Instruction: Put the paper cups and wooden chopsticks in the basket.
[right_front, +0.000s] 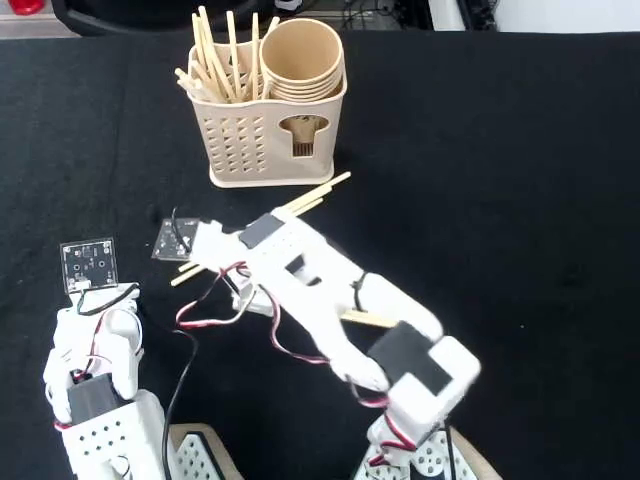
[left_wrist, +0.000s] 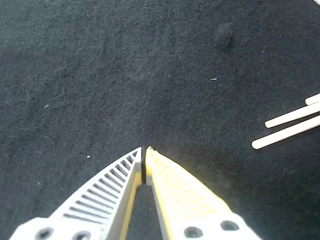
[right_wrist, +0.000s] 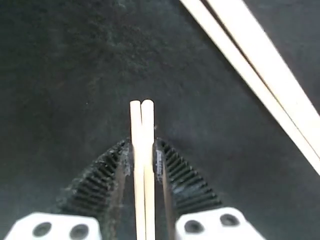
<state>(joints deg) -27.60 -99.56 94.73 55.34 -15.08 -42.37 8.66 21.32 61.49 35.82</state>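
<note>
Basket (right_front: 250, 150) of cream plastic stands at the far side of the black table (right_front: 520, 200), a little left of centre. Its left compartment holds a bunch of upright chopsticks (right_front: 215, 60) that fan out above the rim. Its right compartment holds stacked paper cups (right_front: 300, 60), nested one inside another with the open mouth on top.

Three loose chopsticks lie flat on the cloth just near of the basket. They slant from beside the basket's near right corner toward the near left and pass under the right arm (right_front: 310, 280). That arm stretches from its base at the near centre across to the left, its wrist ending near the middle of the table.

The right gripper (right_wrist: 144, 150) is pinching a held pair (right_wrist: 142, 145) of chopsticks. The two sticks lie side by side between the ribbed dark fingers (right_wrist: 107, 172), and their blunt ends poke out just past the tips. In the right wrist view the three loose chopsticks cross the cloth well beyond them, apart from the held ones.

The left arm (right_front: 100, 380) sits folded at the near left corner. The left gripper (left_wrist: 145, 151) has its tips pressed together with nothing between them, over bare cloth. Three chopstick ends (left_wrist: 285, 127) show off to its right, apart from it.
</note>
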